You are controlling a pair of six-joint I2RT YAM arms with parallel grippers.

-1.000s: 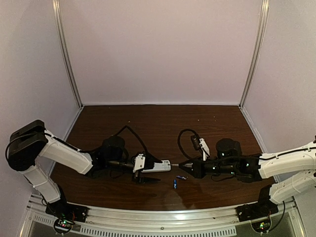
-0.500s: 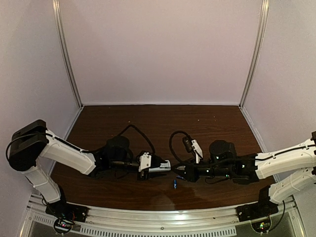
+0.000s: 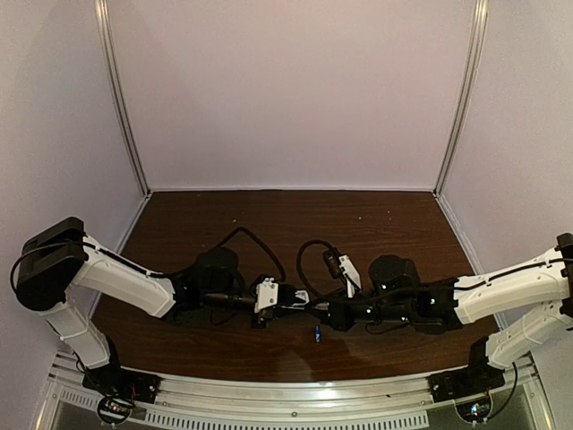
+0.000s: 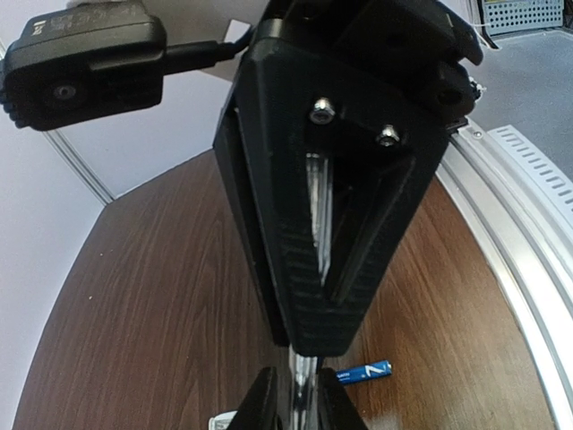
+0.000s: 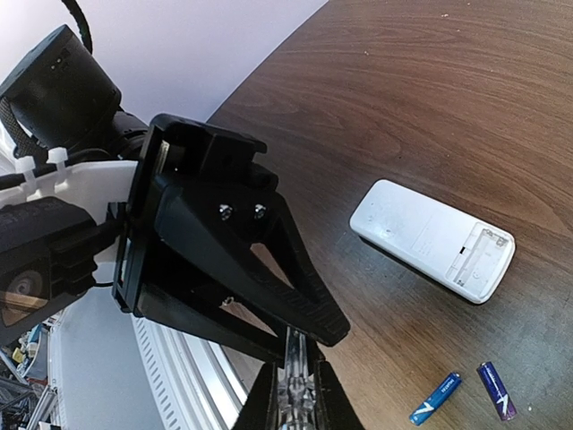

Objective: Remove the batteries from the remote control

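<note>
Batteries lie out on the tabletop near the remote, its bay empty, so I judge unloading done; right tool is closed on nothing, left tool grip unclear, next I'd need a clean release only if it holds something.

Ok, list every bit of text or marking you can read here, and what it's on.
No text here can be read.
blue battery: white print along its side, too blurred to read.
dark battery: white print, too blurred to read.
remote control: no text shows on the upturned face.
</note>
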